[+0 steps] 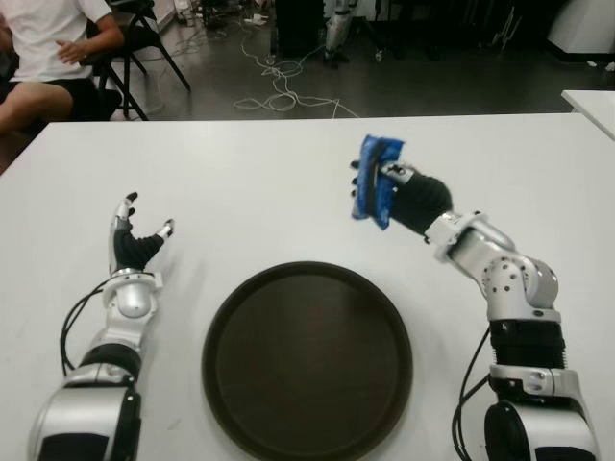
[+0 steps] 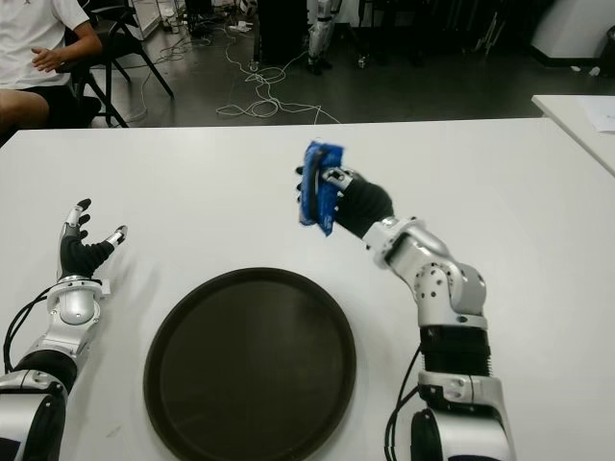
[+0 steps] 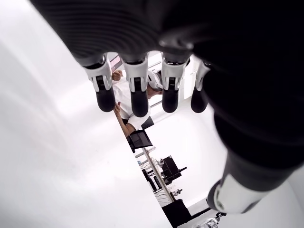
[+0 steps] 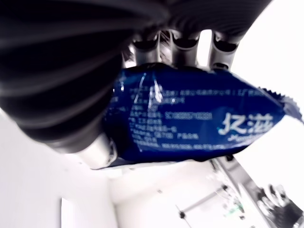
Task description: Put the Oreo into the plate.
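My right hand (image 1: pixel 384 184) holds the blue Oreo packet (image 1: pixel 375 180) above the white table (image 1: pixel 259 182), beyond the far right rim of the dark round plate (image 1: pixel 307 360). The right wrist view shows the Oreo packet (image 4: pixel 199 121) pressed between the fingers (image 4: pixel 183 50) and the thumb. The plate has nothing in it. My left hand (image 1: pixel 137 240) shows left of the plate with its fingers spread and nothing in them, and the left wrist view shows the same spread fingers (image 3: pixel 137 90).
A person in a white shirt (image 1: pixel 43 43) sits on a chair beyond the table's far left corner. Cables (image 1: pixel 279 91) lie on the floor behind the table. Another white table's corner (image 1: pixel 591 101) shows at the far right.
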